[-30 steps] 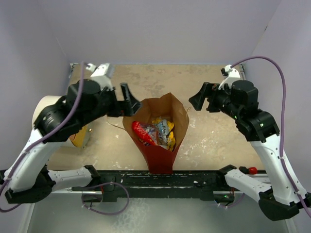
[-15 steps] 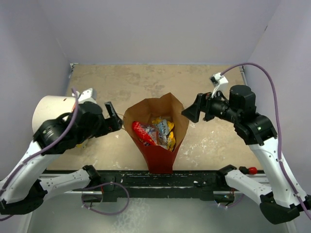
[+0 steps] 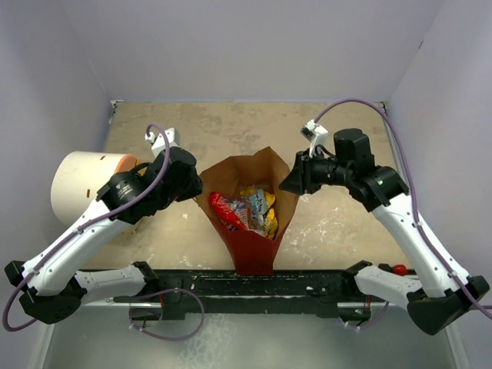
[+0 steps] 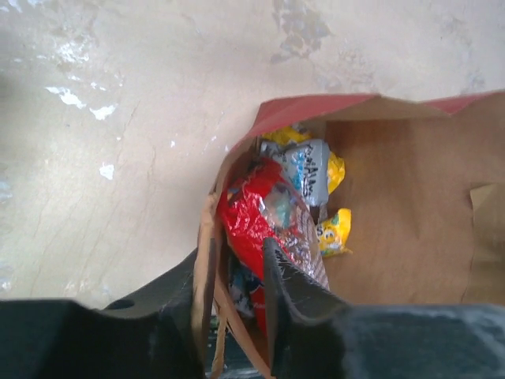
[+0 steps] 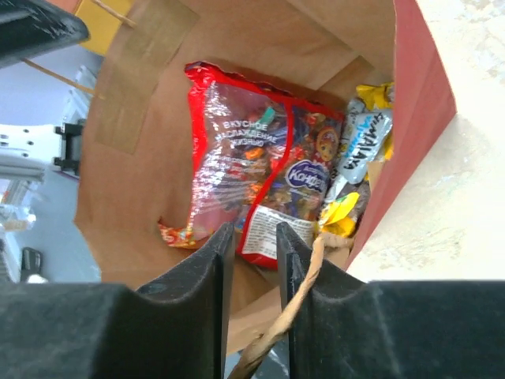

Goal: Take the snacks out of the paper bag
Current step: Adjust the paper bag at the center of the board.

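Note:
The paper bag (image 3: pixel 250 244), red outside and brown inside, stands open at the table's near middle. Inside lie the snacks: a red glossy snack bag (image 3: pixel 225 210) (image 5: pixel 237 158) (image 4: pixel 256 213), a silver-blue packet (image 5: pixel 363 146) (image 4: pixel 309 170) and yellow packs (image 5: pixel 343 213) (image 4: pixel 335 229). My left gripper (image 3: pixel 196 192) (image 4: pixel 230 251) straddles the bag's left rim, one finger outside and one inside, with a gap still showing. My right gripper (image 3: pixel 288 183) (image 5: pixel 254 230) straddles the right rim with its jaws narrowed but apart. A tan string handle (image 5: pixel 304 292) crosses one right finger.
A white-and-orange cylinder (image 3: pixel 81 181) lies at the left edge beside my left arm. Purple walls close in the beige table (image 3: pixel 231 131) at the back and both sides. A small red object (image 3: pixel 398 269) sits by the right arm's base.
Both arms have swung inward and down onto the bag's rim. Their jaws have gone from wide apart to narrow around the paper edge. The bag and snacks have not moved.

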You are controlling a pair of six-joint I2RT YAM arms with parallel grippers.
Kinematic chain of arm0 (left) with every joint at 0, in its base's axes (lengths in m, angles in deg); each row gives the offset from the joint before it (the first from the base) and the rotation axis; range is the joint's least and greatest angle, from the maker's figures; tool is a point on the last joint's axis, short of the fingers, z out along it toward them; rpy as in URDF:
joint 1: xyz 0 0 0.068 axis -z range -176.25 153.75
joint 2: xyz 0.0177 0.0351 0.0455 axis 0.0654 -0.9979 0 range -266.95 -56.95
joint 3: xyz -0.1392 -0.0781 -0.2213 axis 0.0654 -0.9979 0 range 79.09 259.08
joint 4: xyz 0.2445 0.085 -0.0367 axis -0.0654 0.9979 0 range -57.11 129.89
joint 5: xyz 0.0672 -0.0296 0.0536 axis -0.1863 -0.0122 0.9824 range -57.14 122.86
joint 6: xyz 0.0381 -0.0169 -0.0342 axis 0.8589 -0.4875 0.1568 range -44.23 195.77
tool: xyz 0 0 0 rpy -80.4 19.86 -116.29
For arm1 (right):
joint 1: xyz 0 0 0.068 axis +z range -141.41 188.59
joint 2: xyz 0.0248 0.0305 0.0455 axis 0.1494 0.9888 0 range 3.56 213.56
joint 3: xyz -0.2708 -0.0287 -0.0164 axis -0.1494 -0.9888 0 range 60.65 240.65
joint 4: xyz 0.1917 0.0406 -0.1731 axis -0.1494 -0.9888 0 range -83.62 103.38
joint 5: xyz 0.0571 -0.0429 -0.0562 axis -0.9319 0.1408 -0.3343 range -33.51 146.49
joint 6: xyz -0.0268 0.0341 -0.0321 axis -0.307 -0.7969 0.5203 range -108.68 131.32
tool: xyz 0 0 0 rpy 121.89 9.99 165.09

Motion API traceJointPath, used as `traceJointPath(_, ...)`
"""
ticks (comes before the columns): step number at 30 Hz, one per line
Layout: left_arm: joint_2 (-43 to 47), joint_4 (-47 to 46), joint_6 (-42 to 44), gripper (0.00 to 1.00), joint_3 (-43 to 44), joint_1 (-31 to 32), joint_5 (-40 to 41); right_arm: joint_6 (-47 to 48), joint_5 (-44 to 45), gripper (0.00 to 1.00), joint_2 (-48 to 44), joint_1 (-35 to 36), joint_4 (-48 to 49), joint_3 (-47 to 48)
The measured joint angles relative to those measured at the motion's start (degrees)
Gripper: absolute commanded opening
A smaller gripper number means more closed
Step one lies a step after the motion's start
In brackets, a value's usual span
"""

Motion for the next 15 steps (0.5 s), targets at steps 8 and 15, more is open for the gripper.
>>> traceJointPath(8, 1.0, -7.1, 2.5, 0.00, -1.6, -1.7, 4.6, -2.1, 1.5, 0.00, 2.9, 0.0, 3.3, 3.4)
traceJointPath(15, -2.1, -9.7, 7.9, 0.00, 3.4, -9.4, 3.2, -4.7, 2.8, 0.00, 10.3, 0.1, 5.6, 12.2)
